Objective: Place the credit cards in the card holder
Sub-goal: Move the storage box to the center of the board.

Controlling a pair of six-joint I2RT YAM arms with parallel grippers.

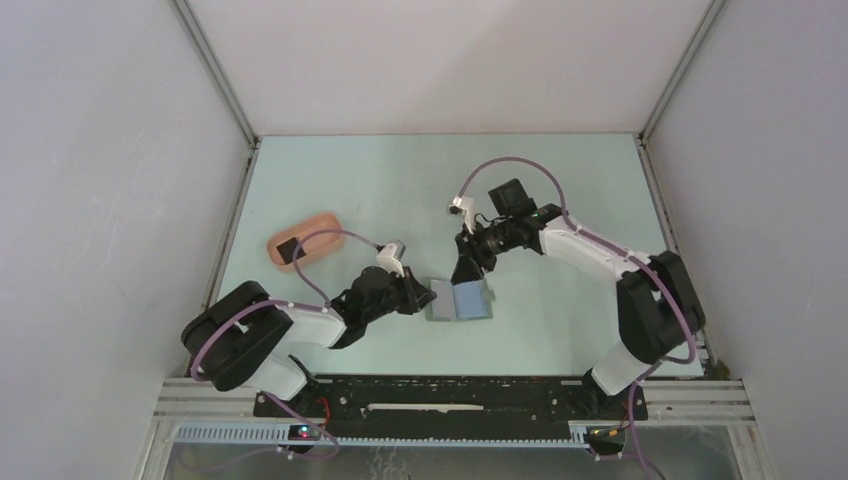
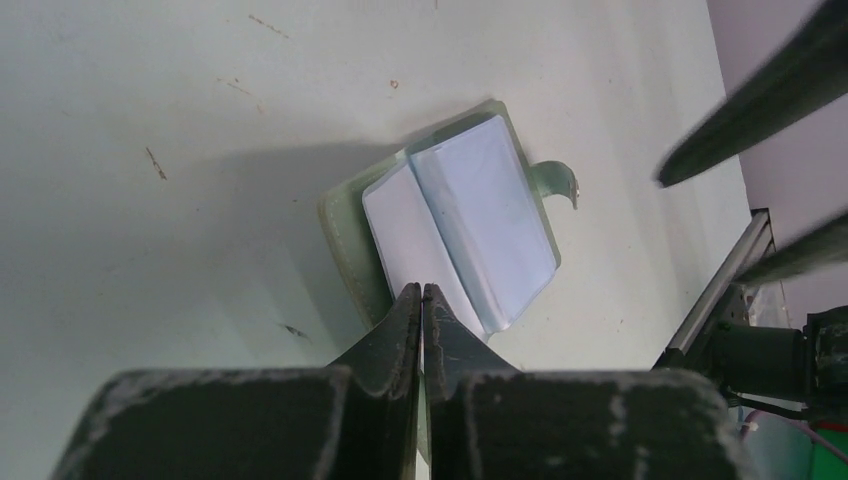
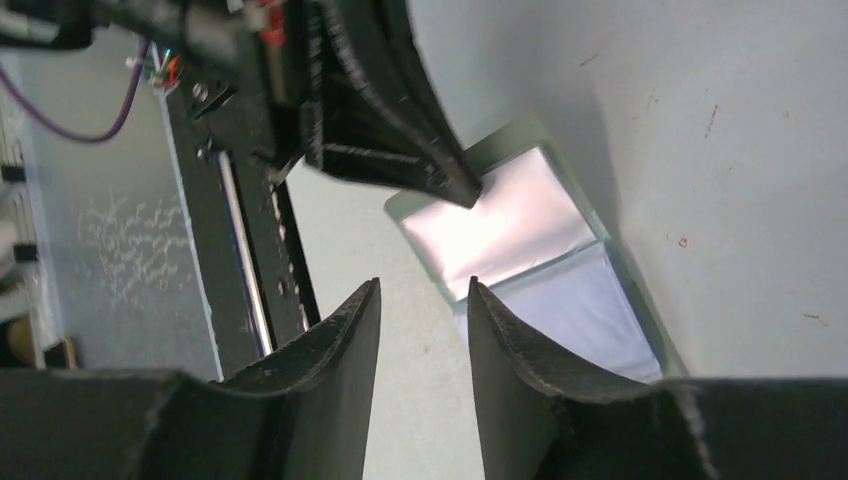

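The card holder (image 1: 461, 301) lies open on the table between the arms, a grey-green case (image 2: 345, 235) with a small tab (image 2: 560, 182) and a pale bluish inside (image 3: 590, 305). A whitish, card-like flat sheet (image 2: 400, 230) fills one half; I cannot tell whether it is one of the credit cards. My left gripper (image 1: 425, 297) is shut, its tip (image 2: 421, 290) resting on that half's near edge. My right gripper (image 1: 462, 272) hovers open over the holder's edge, with nothing between its fingers (image 3: 420, 288).
A pink oblong tray (image 1: 325, 222) sits at the left, with a small dark flat piece (image 1: 288, 250) in it. The black frame rail (image 3: 240, 230) runs along the table's near edge. White walls close in the table at the back and both sides.
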